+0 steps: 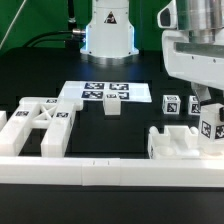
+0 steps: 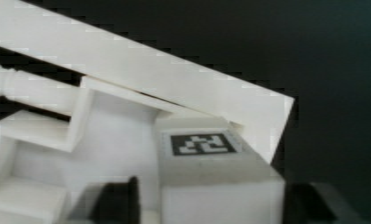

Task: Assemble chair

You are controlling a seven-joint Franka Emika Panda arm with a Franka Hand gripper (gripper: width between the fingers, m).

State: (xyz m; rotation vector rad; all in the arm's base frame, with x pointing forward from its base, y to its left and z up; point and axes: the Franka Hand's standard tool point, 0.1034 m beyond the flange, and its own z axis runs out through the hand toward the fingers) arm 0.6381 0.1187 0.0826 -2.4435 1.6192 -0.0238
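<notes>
Early going: tool (image 1: 208,112) released, straddling tagged block (image 2: 208,150); small cubes (image 1: 172,103) beside it, X-braced frame (image 1: 40,125) well apart, both unjoined.

Observed: my gripper (image 2: 214,205) hangs over a chunky white plastic block with a stepped notch (image 2: 111,130). Its side face carries a square black-and-white tag (image 2: 203,142). My dark fingers (image 2: 114,200) flank the block, spread, apparently clear of its sides. Beyond it a long straight white plastic bar (image 2: 146,60) crosses diagonally. A ribbed white peg (image 2: 11,80) projects beside the block. Black table surface (image 2: 324,40) surrounds them.
</notes>
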